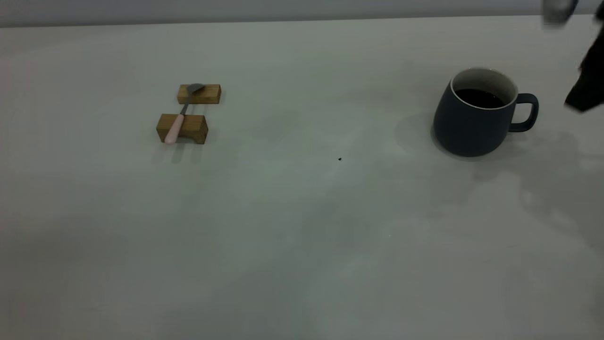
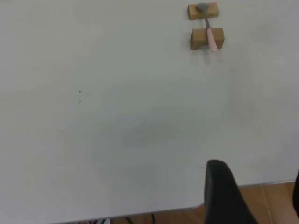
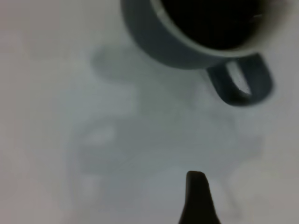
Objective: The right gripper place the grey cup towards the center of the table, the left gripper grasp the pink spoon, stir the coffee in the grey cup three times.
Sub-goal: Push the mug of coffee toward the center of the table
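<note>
We saw the right claw [image 1: 585, 89] beside the grey cup's [image 1: 474, 118] handle, not touching, finger spread unclear | coffee [image 1: 479, 98] inside the cup | pink spoon [image 1: 178, 123] lay across two wooden blocks [image 1: 188, 128] on the desk [image 1: 302, 236], far from the left claw [image 2: 254, 200], spread unclear.

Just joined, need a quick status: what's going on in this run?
Nothing is held yet. The right gripper is near the handle of the grey cup, which holds coffee and stands at the table's right side. The pink spoon lies untouched across two wooden blocks. The left gripper is far off.
</note>
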